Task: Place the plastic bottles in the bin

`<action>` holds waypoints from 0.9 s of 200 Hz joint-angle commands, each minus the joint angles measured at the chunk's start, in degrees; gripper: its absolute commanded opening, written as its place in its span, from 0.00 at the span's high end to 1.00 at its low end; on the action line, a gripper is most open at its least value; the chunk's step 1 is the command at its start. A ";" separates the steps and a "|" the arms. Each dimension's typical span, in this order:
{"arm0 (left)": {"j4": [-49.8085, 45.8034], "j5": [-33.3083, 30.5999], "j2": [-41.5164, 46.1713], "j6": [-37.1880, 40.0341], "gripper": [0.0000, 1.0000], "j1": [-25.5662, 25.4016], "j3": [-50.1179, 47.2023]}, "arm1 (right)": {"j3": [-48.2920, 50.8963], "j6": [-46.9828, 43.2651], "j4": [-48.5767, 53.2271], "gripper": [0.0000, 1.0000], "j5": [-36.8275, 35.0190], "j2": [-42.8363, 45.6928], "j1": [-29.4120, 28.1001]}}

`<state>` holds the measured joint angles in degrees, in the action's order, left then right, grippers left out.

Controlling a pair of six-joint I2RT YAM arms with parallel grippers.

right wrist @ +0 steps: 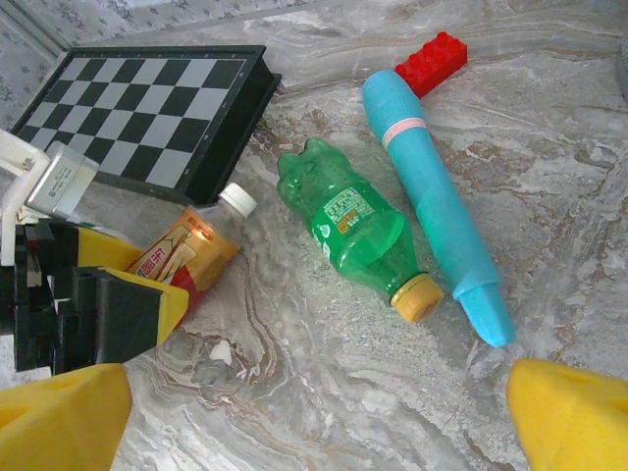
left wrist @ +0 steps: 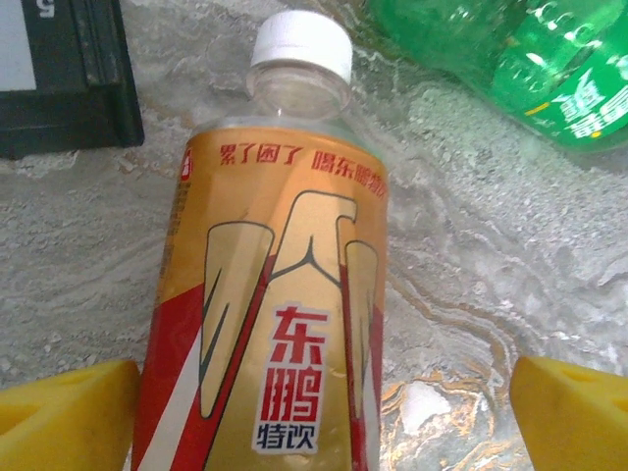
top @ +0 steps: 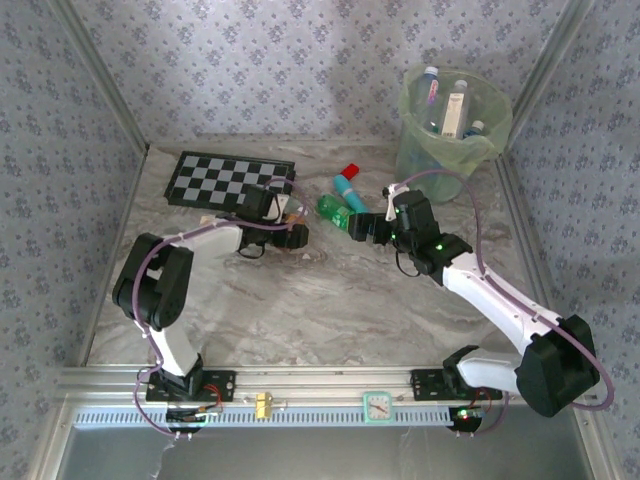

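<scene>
A clear bottle with an orange-and-red label and a white cap [left wrist: 285, 255] lies on the marble table, cap pointing away. My left gripper [left wrist: 324, 412] straddles its lower half, open, its left pad [left wrist: 69, 417] close against the label and a gap on the right side. In the top view this bottle [top: 297, 212] lies by the chessboard's corner. A green bottle with a yellow cap [right wrist: 353, 231] lies just ahead of my right gripper [right wrist: 319, 422], which hangs open over bare table. The pale-green bin [top: 405, 100] stands at the far right with several bottles [top: 456, 108] inside.
A folded black-and-white chessboard [top: 228, 180] lies at the back left, close to the left gripper. A teal pen-like tube [right wrist: 432, 196] lies beside the green bottle, with a red toy brick [right wrist: 432, 61] at its far end. Patterned walls enclose the table.
</scene>
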<state>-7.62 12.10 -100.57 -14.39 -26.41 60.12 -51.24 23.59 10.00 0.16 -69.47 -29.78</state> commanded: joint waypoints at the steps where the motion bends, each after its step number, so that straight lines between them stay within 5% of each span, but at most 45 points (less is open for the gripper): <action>1: -2.41 -3.38 -2.29 2.57 0.08 -0.72 2.99 | 0.42 0.92 -0.11 0.00 -0.91 0.11 -0.05; 96: -4.05 -7.46 -4.19 4.22 0.46 -2.63 5.04 | 1.14 1.63 -0.73 0.00 -0.23 -0.03 0.59; 180: 11.59 1.85 12.21 -4.86 0.48 -7.39 -4.36 | 1.04 9.61 -9.71 0.00 11.70 -3.81 1.26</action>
<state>-5.21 8.54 -94.02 -14.50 -32.71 58.15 -50.54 28.99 5.78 5.87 -71.94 -28.88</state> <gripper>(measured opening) 0.541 0.998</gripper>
